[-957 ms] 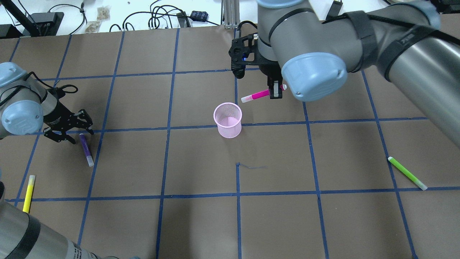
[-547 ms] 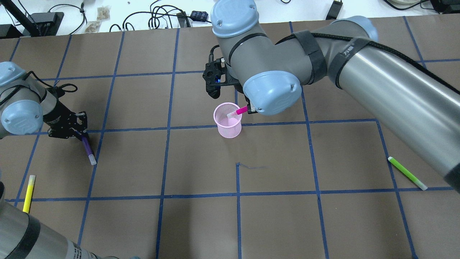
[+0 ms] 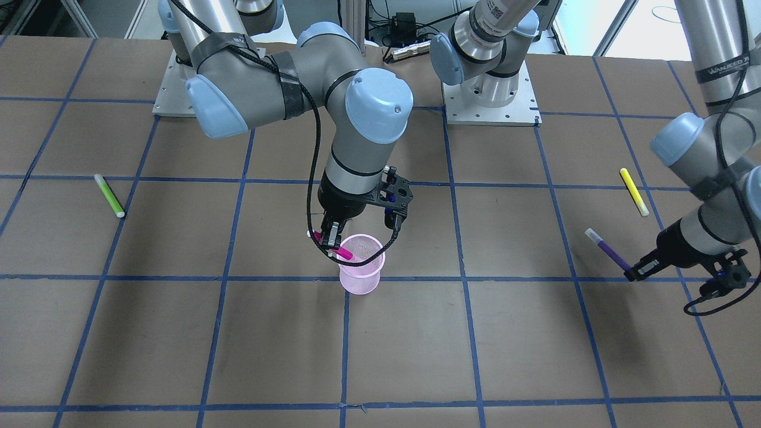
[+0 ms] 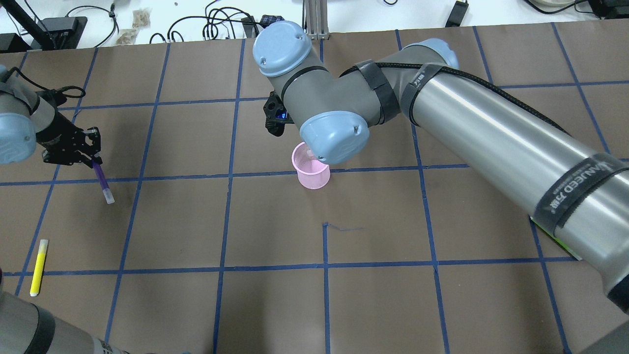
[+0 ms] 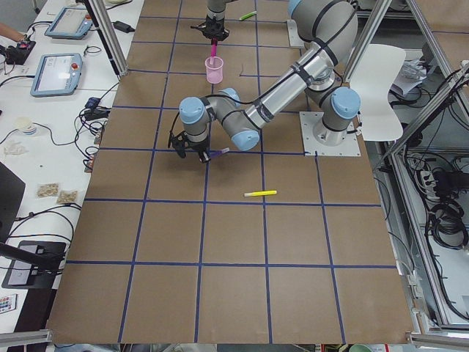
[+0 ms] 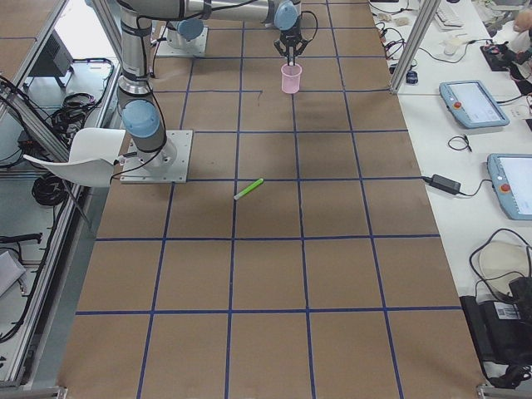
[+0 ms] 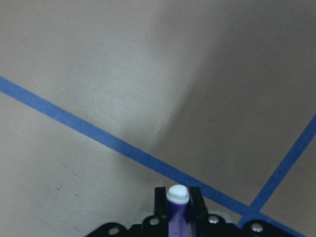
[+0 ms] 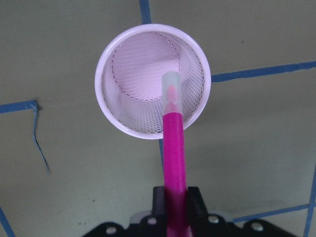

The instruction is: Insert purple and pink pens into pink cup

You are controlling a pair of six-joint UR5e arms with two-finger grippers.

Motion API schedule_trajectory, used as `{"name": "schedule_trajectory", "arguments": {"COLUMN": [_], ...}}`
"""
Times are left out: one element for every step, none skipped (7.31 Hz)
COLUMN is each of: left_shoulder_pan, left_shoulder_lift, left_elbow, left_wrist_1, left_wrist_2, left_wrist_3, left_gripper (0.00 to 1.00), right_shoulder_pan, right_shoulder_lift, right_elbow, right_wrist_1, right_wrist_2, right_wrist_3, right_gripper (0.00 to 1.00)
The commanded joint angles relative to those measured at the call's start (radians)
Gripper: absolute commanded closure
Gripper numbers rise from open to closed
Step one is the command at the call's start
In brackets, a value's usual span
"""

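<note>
Right jaws grip the pink pen (image 8: 174, 148), tip at the cup (image 8: 133, 116) mouth. Left jaws hold the purple pen (image 4: 102, 183).

Seen from overhead, the right arm (image 4: 491, 128) is covering the right tool (image 3: 330, 241), the pink pen (image 8: 174, 148) and part of the cup's (image 4: 312, 179) rim, and is hiding most of the green pen (image 3: 109, 195). The purple pen (image 7: 177, 210) is running off the left wrist view's bottom edge.
</note>
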Motion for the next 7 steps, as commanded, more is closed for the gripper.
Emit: {"name": "schedule_trajectory", "arguments": {"left_shoulder_pan": [-0.038,-0.067,-0.074,-0.077,-0.077,-0.078,-0.092], "left_shoulder_lift": [0.044,0.064,0.072,0.078,0.083,0.093,0.112], "left_elbow": [0.039,0.039,0.039,0.039,0.039,0.041,0.048], "left_wrist_1": [-0.043,-0.057,-0.064,-0.064,-0.063,-0.063,-0.063], "left_wrist_2": [0.002,0.008,0.008,0.007,0.005,0.004,0.004], "left_wrist_3": [0.003,-0.003,-0.003,-0.003,-0.003,-0.003,-0.003], "left_gripper": [1.00,1.00,1.00,1.00,1.00,1.00,1.00], "right_shoulder_pan": [0.011,0.011,0.009,0.008,0.002,-0.016,-0.042], "right_shoulder_lift": [0.022,0.026,0.030,0.028,0.019,0.005,-0.051], "right_elbow": [-0.002,-0.002,-0.004,-0.004,-0.005,-0.013,-0.010], "right_wrist_1": [-0.016,-0.018,-0.025,-0.025,-0.013,-0.010,-0.010], "right_wrist_2": [0.004,0.008,0.014,0.018,0.019,0.019,0.022], "right_wrist_3": [0.007,0.007,0.007,0.004,0.004,0.004,-0.001], "right_gripper": [1.00,0.94,0.15,0.00,0.00,0.00,0.00]}}
